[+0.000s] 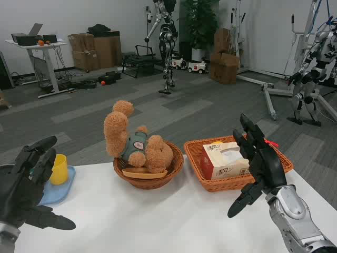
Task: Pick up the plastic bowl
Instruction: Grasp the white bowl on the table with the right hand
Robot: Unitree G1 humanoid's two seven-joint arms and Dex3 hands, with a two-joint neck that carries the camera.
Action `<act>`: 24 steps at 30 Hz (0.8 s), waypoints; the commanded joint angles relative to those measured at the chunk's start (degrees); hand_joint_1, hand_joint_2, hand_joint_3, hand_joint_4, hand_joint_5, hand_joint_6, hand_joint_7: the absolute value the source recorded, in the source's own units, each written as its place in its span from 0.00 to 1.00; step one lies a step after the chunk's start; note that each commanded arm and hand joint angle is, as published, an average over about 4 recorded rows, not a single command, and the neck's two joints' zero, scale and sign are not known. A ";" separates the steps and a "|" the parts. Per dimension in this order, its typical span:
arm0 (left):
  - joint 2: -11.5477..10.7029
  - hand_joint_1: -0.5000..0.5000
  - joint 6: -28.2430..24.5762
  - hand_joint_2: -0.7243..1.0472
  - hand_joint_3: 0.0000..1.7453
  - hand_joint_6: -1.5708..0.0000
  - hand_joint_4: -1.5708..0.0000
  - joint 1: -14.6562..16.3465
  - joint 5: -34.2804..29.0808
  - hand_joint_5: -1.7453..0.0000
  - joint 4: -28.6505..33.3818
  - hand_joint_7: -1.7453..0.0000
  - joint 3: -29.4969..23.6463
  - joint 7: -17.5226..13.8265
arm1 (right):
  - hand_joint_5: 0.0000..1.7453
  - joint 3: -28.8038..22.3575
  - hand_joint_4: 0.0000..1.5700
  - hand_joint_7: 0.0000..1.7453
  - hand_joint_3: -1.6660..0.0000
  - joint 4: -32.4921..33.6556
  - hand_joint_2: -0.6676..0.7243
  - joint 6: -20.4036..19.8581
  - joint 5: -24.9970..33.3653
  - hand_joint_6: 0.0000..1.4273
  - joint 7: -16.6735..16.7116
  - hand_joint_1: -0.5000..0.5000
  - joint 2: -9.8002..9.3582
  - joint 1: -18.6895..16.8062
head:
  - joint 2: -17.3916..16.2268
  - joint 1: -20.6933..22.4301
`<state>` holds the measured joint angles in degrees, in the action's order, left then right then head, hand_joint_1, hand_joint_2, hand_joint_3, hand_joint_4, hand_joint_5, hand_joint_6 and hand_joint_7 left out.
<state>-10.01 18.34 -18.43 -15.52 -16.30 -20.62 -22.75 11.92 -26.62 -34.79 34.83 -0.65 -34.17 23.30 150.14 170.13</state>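
Observation:
A light blue plastic tray [59, 192] lies on the white table [168, 221] at the far left, with a yellow cup [59, 168] standing in it. My left hand [26, 184] hovers just in front of and left of the tray, fingers spread and holding nothing; it hides the tray's left part. My right hand [259, 164] is raised over the table's right side, in front of the rectangular basket, fingers spread and empty.
A round wicker basket [176, 163] in the middle holds a brown teddy bear [137, 143]. To its right a rectangular wicker basket [196, 159] holds a tissue box [225, 159]. Beyond the table are grey floor, a desk, cardboard boxes and other robots.

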 commanded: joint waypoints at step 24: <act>1.13 0.00 28.72 0.06 0.00 1.00 1.00 -10.35 -10.59 1.00 -11.69 1.00 28.71 26.27 | 0.00 -10.95 0.00 0.00 1.00 19.01 0.99 2.31 -6.96 0.00 2.67 0.04 2.27 -3.30 | -4.06 -2.22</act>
<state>-8.84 46.77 -28.31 -25.83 -27.25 8.16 3.33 1.37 -7.05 -32.73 27.86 1.70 -32.00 20.23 146.11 167.92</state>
